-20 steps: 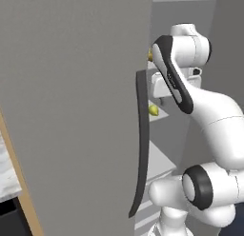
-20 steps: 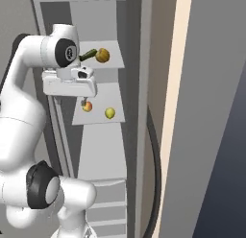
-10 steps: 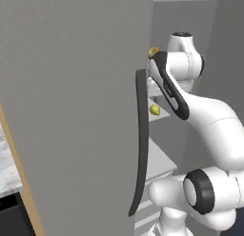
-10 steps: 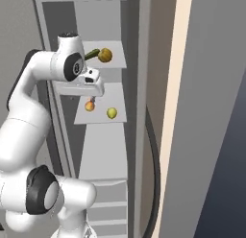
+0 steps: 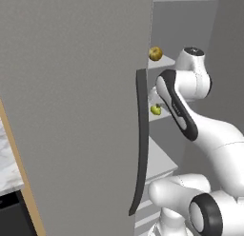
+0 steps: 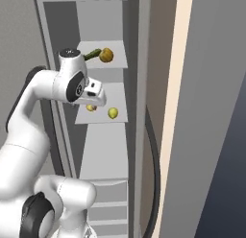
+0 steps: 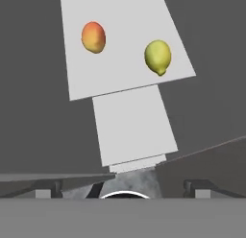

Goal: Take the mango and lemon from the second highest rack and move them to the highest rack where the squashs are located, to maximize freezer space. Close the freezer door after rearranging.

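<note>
Mango (image 7: 93, 37), lemon (image 7: 158, 57) on second highest rack (image 7: 120, 74)

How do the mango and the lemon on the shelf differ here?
The mango is orange-red; the lemon is yellow-green. In the hand view the mango is a smooth oval, while the lemon has a nub at one end. Both lie apart on the second highest rack, untouched.

At the far left of the left base view we see a marbled white bench (image 5: 8, 168) with a dark cabinet front (image 5: 12, 216) below it. A pale wooden panel edge (image 5: 24, 182) runs just beside them.

In the right base view we see a tall cream-coloured strip (image 6: 173, 112), with a dark blue-grey wall (image 6: 226, 184) to its right.
</note>
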Robot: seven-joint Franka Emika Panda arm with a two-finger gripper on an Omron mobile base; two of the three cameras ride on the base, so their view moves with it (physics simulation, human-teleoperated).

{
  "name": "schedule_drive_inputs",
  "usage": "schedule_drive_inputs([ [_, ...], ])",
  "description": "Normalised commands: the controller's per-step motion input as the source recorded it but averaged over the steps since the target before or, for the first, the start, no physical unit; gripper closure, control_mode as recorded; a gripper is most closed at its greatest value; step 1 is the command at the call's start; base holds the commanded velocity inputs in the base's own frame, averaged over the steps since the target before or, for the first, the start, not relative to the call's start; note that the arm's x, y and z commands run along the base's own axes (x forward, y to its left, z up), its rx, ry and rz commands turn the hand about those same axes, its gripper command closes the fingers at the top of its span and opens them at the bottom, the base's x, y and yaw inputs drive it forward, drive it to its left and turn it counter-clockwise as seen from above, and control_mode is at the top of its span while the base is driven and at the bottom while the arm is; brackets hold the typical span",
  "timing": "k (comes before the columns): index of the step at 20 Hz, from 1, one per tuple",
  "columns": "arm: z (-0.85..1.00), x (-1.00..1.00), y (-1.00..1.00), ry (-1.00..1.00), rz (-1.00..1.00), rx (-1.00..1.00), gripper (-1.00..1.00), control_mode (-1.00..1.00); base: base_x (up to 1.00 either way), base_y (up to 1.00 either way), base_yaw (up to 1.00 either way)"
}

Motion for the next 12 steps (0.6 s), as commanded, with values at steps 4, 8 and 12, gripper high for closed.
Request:
schedule_drive_inputs([
  [4, -0.07, 0.14, -0.60, -0.01, 0.00, 0.29, -1.00, -1.00, 0.00, 0.00, 0.00],
  [8, -0.23, 0.06, -0.45, 0.00, 0.00, 0.18, -1.00, -1.00, 0.00, 0.00, 0.00],
  [12, -0.28, 0.18, -0.14, 0.00, 0.00, 0.02, -1.00, -1.00, 0.00, 0.00, 0.00],
])
